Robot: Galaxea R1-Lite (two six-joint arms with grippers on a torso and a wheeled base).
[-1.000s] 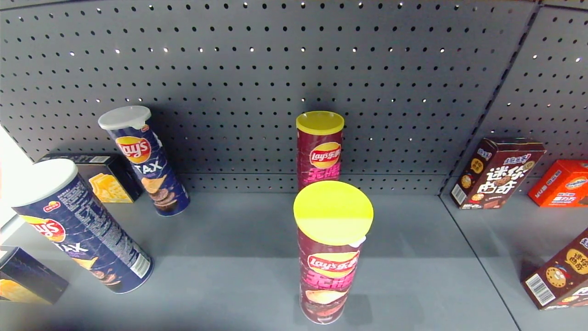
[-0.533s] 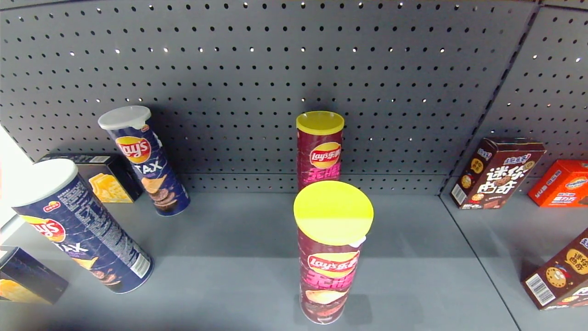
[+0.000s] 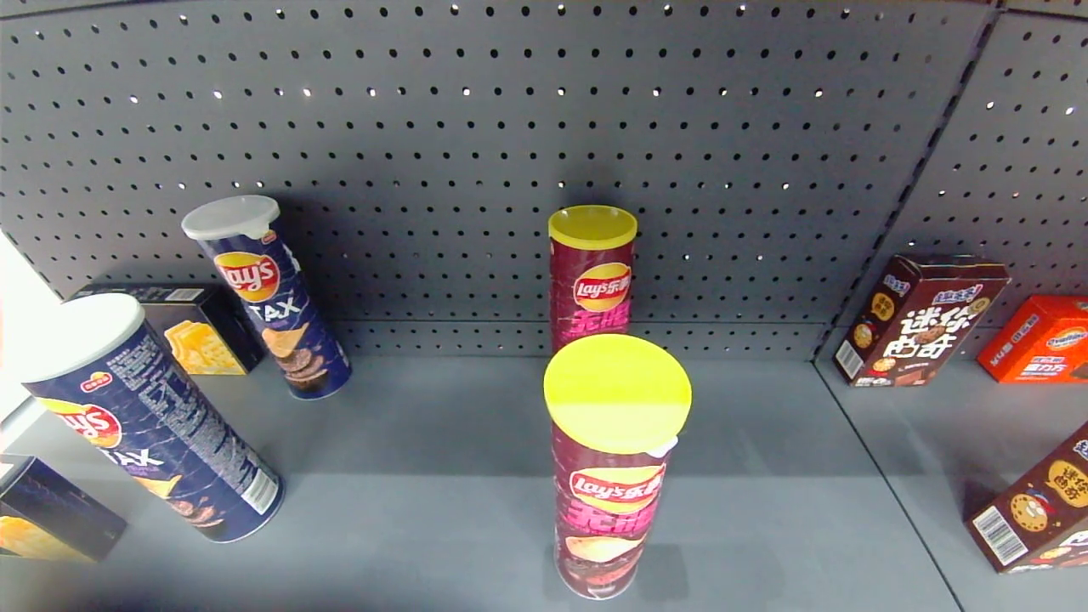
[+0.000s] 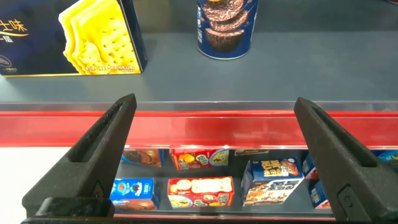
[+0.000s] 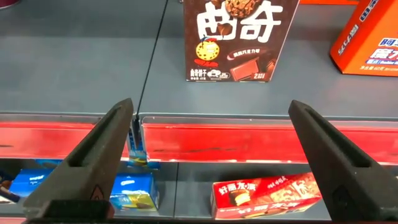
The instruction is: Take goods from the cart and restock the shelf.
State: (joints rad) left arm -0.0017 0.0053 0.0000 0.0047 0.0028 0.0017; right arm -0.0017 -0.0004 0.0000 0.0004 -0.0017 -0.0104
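On the grey shelf (image 3: 442, 510) a maroon chip can (image 3: 608, 501) with a yellow lid stands near the front, and a second maroon can (image 3: 591, 280) stands behind it at the pegboard. Two navy chip cans (image 3: 272, 297) (image 3: 153, 425) with white lids stand to the left. My left gripper (image 4: 214, 102) is open, low in front of the shelf's red front rail (image 4: 205, 127), facing a cracker box (image 4: 99, 34) and a navy can's base (image 4: 226, 28). My right gripper (image 5: 210, 104) is open before the rail (image 5: 217, 140), facing a brown cookie box (image 5: 239, 37).
Dark cracker boxes (image 3: 200, 331) (image 3: 51, 518) sit at the shelf's left, with brown cookie boxes (image 3: 918, 319) (image 3: 1037, 506) and an orange box (image 3: 1033, 336) on the right section. The pegboard wall (image 3: 510, 127) closes the back. Below the rail, a lower shelf holds several small boxes (image 4: 199, 190) (image 5: 267, 196).
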